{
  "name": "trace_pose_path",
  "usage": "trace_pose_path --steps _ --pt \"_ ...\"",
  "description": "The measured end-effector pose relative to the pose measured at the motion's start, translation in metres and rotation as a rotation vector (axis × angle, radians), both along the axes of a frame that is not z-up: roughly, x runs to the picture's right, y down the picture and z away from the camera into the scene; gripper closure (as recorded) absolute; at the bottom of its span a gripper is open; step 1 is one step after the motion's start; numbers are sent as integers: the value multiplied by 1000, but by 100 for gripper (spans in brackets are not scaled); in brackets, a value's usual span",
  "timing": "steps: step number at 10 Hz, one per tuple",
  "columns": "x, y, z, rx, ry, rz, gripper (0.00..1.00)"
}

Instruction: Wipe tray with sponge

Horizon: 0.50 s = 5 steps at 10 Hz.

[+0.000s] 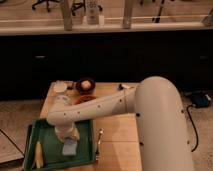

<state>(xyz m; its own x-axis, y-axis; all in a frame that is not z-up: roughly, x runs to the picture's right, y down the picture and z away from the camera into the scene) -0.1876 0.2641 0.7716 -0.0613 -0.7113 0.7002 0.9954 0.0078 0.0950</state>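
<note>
Gripper (68, 138): down inside the tray, just above the sponge; whether it grips cannot be told.
Sponge (70, 147): flat on the tray floor, near its middle.
Tray (47, 141): front left corner of the table (117, 145).
Yellow object (38, 154): in the tray, left of the sponge, apart.
Bowl (85, 85): back of the table, well apart from the tray.

The arm (100, 106) largely hides the gripper (69, 136) over the sponge (69, 147).
</note>
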Motion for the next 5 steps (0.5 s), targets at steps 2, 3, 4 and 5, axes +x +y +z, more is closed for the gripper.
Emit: trace_pose_path --steps 2,3,4,5 --pt "13 -23 19 9 33 28 100" --pt "16 -38 28 21 43 41 100" --pt "13 -58 36 37 35 45 100" --pt "6 -66 40 40 21 35 100"
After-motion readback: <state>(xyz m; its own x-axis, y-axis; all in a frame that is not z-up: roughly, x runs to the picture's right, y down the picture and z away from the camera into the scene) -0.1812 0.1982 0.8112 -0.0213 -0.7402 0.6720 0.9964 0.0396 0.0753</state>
